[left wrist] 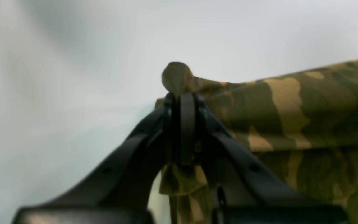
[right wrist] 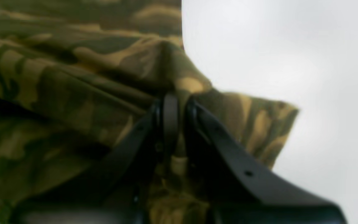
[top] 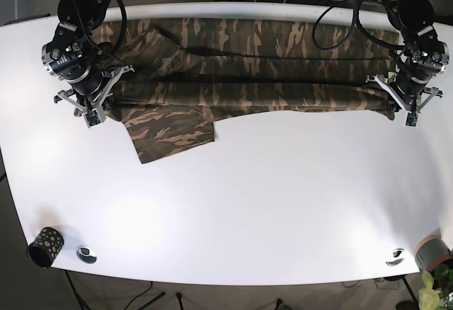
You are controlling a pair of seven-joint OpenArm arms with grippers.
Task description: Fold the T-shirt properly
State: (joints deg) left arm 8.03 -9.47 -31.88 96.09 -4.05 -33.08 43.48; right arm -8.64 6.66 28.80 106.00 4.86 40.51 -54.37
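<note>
Though blurred, left claw (left wrist: 182, 96) pinches T-shirt (top: 248, 69) | right claw (right wrist: 177, 102) likewise

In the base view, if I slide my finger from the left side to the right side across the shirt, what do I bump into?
Right pincer → shirt sleeve → long folded body of the shirt → left pincer.
</note>
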